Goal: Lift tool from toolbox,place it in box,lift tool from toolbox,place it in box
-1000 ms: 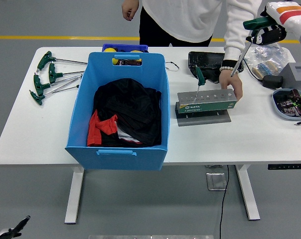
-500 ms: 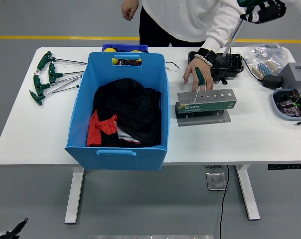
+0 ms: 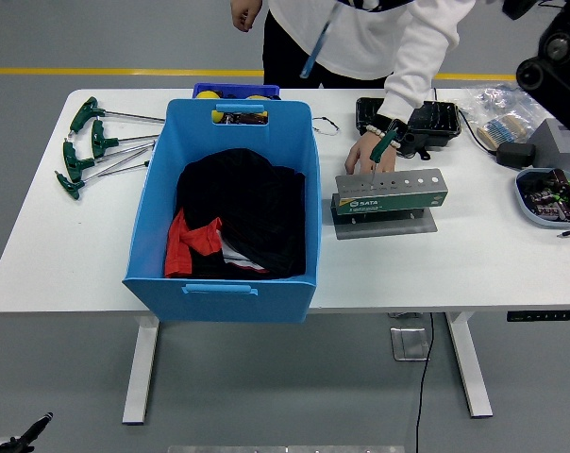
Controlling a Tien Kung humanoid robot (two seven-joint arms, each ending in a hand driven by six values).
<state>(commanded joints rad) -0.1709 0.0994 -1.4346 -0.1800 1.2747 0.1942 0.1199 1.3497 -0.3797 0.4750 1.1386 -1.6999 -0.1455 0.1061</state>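
Note:
The grey and green tool holder (image 3: pixel 389 196) stands on the white table (image 3: pixel 474 264), right of the blue box (image 3: pixel 153 236). One green-handled tool (image 3: pixel 383 147) stands in it, and a person's hand (image 3: pixel 365 151) rests on the holder's back edge, behind that tool. My right arm (image 3: pixel 552 52) reaches up at the top right, and its hand is mostly cut off by the top edge. A T-handle tool's shaft (image 3: pixel 315 49) hangs blurred from that hand, in the air above the box's far side. The box holds black and red cloth (image 3: pixel 233 217). A bit of my left hand (image 3: pixel 21 440) hangs at the bottom left corner.
Several green T-handle tools (image 3: pixel 92 146) lie on the table's left end. Behind the holder sit a black case (image 3: pixel 422 118) and a plastic bag (image 3: pixel 500 111). A grey block (image 3: pixel 563 142) and a bowl of parts (image 3: pixel 549 196) are at the right end. The person stands at the far side.
My right hand carried the lifted tool up and left, from the table's right end to above the box's far side. The person's hand moved off the holder's right end to its back left edge, behind the remaining tool.

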